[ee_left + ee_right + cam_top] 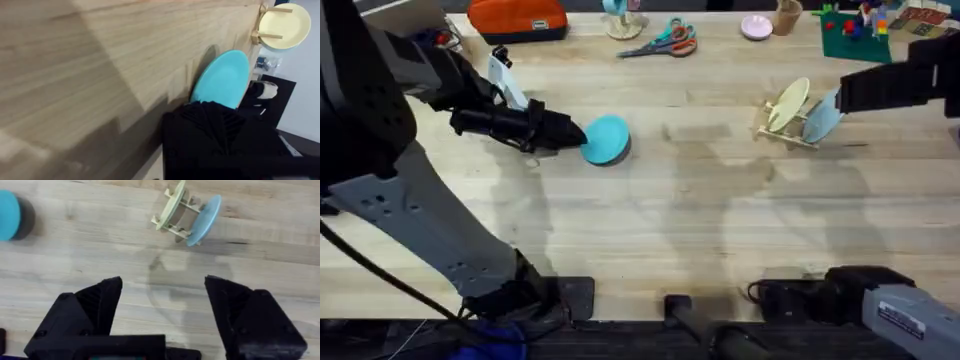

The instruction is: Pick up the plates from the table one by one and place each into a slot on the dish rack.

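Note:
A bright cyan plate (608, 139) is held tilted, on edge, just over the table (700, 220) at the middle left, with my left gripper (580, 133) shut on its rim. In the left wrist view the plate (222, 80) rises from between the black fingers (215, 125). The dish rack (788, 130) stands at the right with a cream-yellow plate (786, 103) and a pale blue plate (823, 118) on edge in its slots. My right gripper (842, 95) hovers open just right of the rack. The right wrist view shows the rack (179, 211) beyond its open gripper (162, 300).
Along the far edge lie an orange bag (517, 18), scissors (665, 42), a pink dish (756, 27), a cup (786, 17) and a green mat with toys (853, 35). Bare tabletop stretches between the cyan plate and the rack.

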### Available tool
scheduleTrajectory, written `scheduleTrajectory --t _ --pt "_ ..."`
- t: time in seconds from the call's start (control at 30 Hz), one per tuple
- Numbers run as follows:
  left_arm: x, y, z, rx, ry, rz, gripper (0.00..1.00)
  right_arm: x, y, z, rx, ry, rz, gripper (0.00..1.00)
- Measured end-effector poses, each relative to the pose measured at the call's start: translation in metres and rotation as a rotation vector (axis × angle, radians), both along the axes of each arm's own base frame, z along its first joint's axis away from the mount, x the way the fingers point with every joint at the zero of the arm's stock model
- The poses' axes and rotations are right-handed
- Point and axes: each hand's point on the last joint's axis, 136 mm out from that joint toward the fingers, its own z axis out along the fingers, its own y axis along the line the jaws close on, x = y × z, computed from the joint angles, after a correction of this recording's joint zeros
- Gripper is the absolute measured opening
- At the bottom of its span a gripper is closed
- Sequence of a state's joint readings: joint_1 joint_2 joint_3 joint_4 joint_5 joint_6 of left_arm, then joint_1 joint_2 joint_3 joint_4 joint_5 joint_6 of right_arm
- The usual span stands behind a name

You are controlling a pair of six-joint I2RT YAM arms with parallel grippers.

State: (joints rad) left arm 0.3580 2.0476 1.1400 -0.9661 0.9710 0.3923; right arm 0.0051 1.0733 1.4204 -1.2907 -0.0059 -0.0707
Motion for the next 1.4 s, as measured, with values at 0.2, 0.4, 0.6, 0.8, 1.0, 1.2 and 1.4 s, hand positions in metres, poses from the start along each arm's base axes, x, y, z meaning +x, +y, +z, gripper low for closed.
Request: scheduleTrajectory --t 0.2,0.4,0.6,0.8,1.0,1.2,1.4 --pt "0.0 0.0 0.0 0.002 0.005 0.003 0.041 0.001 0.013 -0.001 0.071 0.012 0.033 0.995" --pt "0.001 0.001 -0.001 0.01 0.023 0.012 0.041 0.011 0.032 -0.014 0.174 0.087 0.077 0.995" --pt "0.001 0.002 -0.002 0.016 0.036 0.018 0.041 0.025 0.043 -0.032 0.255 0.181 0.054 0.995" --pt "0.001 0.001 -0.002 0.02 0.04 0.017 0.041 0.043 0.063 -0.043 0.335 0.218 0.082 0.995" --pt "0.001 0.001 -0.002 0.021 0.04 0.017 0.041 0.063 0.091 -0.053 0.397 0.238 0.118 0.994" --pt "0.002 0.002 -0.003 0.022 0.041 0.019 0.041 0.077 0.121 -0.068 0.423 0.27 0.146 0.995" --pt "0.002 0.002 -0.003 0.023 0.042 0.019 0.041 0.078 0.153 -0.083 0.434 0.323 0.192 0.995"
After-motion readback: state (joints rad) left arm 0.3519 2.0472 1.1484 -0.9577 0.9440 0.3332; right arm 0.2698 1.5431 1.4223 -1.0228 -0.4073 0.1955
